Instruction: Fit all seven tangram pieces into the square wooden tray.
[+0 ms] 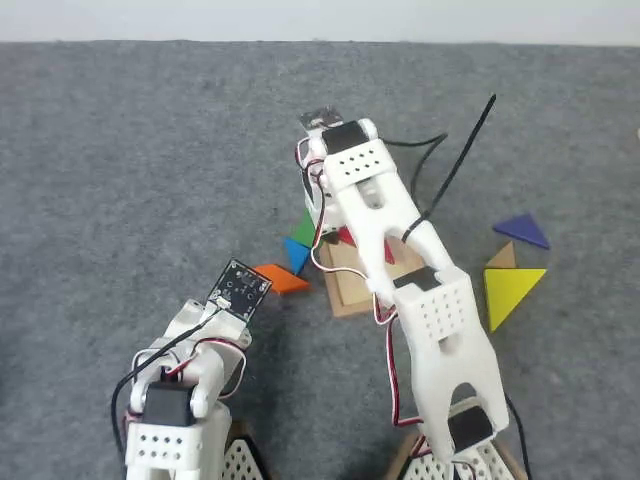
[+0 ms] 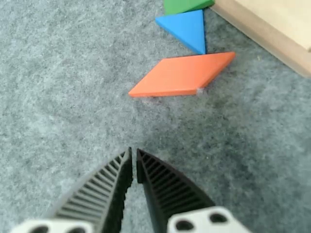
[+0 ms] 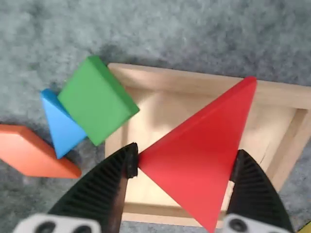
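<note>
Jaws of my R gripper (image 3: 185, 158) clamp red triangle (image 3: 209, 141) above tray (image 3: 184, 77) w/ one tip over the rim; L gripper (image 2: 134, 158) closed, nearer orange piece (image 2: 182, 75).

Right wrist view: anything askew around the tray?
Green square looks tilted, propped on the tray rim and the blue triangle instead of lying flat. Right gripper holds the red triangle over the tray.

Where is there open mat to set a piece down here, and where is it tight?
Open: the wide mat left of the orange parallelogram, and the patch between it and the left gripper. Tight: the corner of the wooden tray, where green square and blue triangle bunch, and the right gripper holds the red triangle over the tray.
</note>
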### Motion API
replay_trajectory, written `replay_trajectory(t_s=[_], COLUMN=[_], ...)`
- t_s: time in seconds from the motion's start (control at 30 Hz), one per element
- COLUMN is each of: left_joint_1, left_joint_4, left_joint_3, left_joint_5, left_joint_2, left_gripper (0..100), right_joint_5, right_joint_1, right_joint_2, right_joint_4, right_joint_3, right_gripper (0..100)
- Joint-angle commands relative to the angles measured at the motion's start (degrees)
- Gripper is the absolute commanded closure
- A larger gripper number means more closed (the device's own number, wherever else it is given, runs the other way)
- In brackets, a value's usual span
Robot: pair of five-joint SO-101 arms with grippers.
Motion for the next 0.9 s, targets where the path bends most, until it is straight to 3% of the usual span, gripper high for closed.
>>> replay_trajectory(t_s=[0.0, 0.53, 0.87], left_joint_1=[-0.4, -0.4, -0.4], left_joint_4=[0.2, 0.2, 0.2], left_joint_3=[-0.7, -0.7, -0.7], left_joint_5=[-0.7, -0.7, -0.7], left_joint_2=[-0.7, -0.7, -0.7], left_gripper=[99, 99, 99], right_joint_5=[0.6, 0.5, 2.9], right_joint_1=[-0.9, -3.9, -9.2], right_joint_2=[-1.1, -2.1, -12.5], right_joint_4=[2.1, 5.1, 2.8], right_joint_3=[-1.1, -1.1, 5.1], right_gripper=[75.0, 74.9, 74.9])
